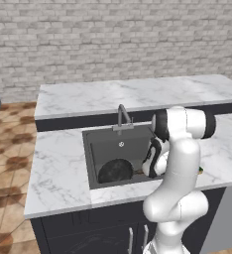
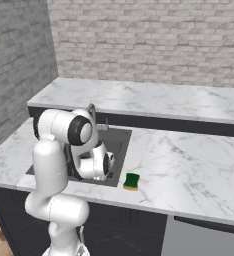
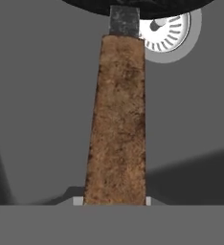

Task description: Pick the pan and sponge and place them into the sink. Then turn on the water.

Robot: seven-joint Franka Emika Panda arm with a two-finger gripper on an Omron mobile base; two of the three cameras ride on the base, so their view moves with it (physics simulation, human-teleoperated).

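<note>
Looking down the hand view, you get these:
Pan: the black pan sits low inside the sink, toward its front-left part – round body dark against the grey floor in the left base view.
Handle: the brown wooden handle runs straight up the middle of the hand view from the bottom edge to a dark metal neck, where it meets the pan's black rim at the top.
Drain: the round silver drain shows just right of that neck, partly covered by the pan; in the left base view you cannot see it.
Gripper: the gripper hangs down into the sink's right side, at the handle end of the pan. Finger state – you cannot tell; the handle hides the tips in the hand view, and the arm blocks them in both base views.
Sponge: the sponge, green top over yellow, lies on the marble counter just right of the sink's front-right corner, near the counter's front edge, apart from the pan.
Faucet: the grey curved faucet stands at the sink's back rim, spout over the basin.
</note>
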